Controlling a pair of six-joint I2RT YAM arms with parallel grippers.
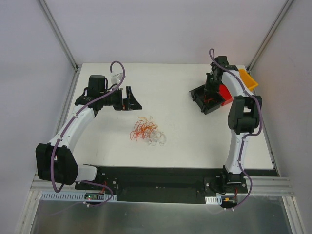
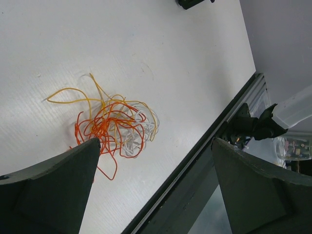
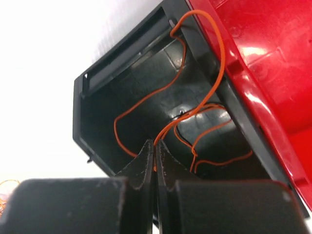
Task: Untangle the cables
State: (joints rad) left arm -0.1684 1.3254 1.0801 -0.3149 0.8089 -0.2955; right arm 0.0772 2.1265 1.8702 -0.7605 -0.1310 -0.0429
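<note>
A small tangle of thin cables [image 1: 146, 130], orange, yellow and whitish-clear, lies on the white table near the middle; it also shows in the left wrist view [image 2: 114, 124]. My left gripper [image 1: 130, 100] is open and empty, hovering beyond the tangle to its upper left; in its wrist view the fingers [image 2: 53, 190] frame the tangle's near side. My right gripper [image 3: 155, 145] is shut on a single orange cable [image 3: 204, 73], held over a black bin [image 1: 205, 99] at the far right; the strand loops inside the bin.
A red bin [image 1: 225, 94] sits beside the black bin, and a yellow one [image 1: 247, 79] stands behind it. The black rail [image 1: 161, 176] runs along the table's near edge. White walls close in the table's sides.
</note>
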